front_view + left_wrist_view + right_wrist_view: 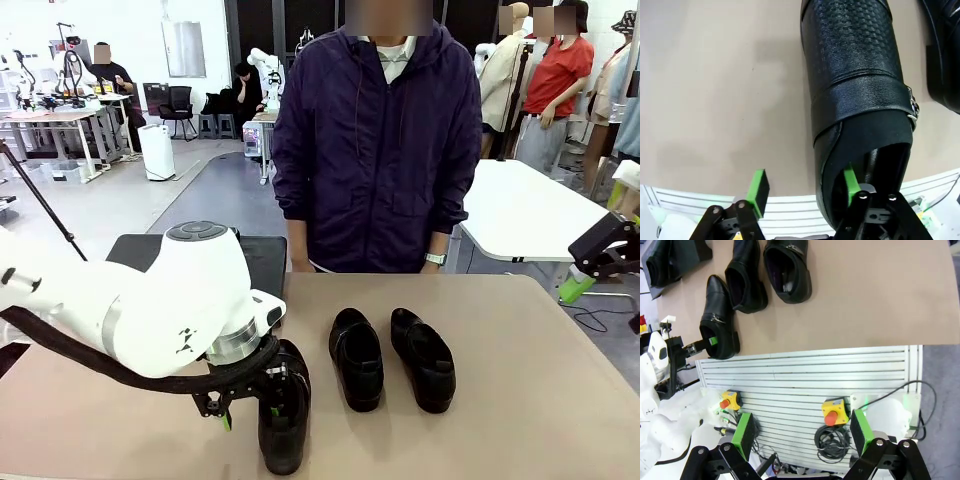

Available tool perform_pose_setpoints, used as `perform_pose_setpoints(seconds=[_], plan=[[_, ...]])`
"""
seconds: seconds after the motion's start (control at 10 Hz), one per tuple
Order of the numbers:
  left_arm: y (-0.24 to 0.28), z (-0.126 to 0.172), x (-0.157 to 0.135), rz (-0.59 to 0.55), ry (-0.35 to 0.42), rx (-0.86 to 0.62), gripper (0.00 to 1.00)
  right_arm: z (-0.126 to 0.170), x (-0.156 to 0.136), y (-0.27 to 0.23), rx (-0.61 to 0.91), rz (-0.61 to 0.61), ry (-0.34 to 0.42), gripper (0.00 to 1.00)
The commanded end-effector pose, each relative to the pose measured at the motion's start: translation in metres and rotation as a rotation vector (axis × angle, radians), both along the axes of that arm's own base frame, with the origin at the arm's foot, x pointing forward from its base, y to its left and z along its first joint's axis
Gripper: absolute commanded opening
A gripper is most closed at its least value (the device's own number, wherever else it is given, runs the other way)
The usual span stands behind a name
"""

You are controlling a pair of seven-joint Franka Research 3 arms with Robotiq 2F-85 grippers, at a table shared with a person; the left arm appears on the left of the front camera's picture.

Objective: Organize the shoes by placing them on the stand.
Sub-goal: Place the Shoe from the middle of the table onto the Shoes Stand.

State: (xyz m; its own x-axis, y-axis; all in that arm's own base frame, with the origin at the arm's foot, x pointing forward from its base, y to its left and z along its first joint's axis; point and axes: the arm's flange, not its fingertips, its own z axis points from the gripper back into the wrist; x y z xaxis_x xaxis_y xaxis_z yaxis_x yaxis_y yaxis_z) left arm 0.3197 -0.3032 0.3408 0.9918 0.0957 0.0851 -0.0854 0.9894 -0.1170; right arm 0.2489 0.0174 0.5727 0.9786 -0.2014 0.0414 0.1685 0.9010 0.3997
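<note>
Your left hand (803, 176) stood apart astride the wall of the glossy black leather loafer (855, 75) at seven o'clock on the surface (520, 400); you needed a square, firm pinch.

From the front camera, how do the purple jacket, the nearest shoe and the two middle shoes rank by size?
1. Purple jacket.
2. Nearest shoe, though closeness inflates it.
3. Left middle shoe and right middle shoe: alike, unranked.

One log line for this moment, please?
left pincer: open, one finger inside nearest black loafer, one outside its side | right pincer: open, empty, off tabletop | second loafer, third loafer: on tabletop
</note>
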Motion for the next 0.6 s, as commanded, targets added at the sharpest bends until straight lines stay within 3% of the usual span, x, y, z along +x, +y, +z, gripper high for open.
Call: perform_pose_setpoints(seconds=[0.0, 0.5], plan=[[-0.0057, -0.0012, 0.0022, 0.017, -0.036, 0.003, 0.00, 0.0038, 0.0020, 0.0000, 0.021, 0.015, -0.001, 1.00], [-0.0094, 0.0008, 0.0004, -0.016, -0.063, 0.016, 0.00, 0.0038, 0.0020, 0.0000, 0.021, 0.015, -0.001, 1.00]])
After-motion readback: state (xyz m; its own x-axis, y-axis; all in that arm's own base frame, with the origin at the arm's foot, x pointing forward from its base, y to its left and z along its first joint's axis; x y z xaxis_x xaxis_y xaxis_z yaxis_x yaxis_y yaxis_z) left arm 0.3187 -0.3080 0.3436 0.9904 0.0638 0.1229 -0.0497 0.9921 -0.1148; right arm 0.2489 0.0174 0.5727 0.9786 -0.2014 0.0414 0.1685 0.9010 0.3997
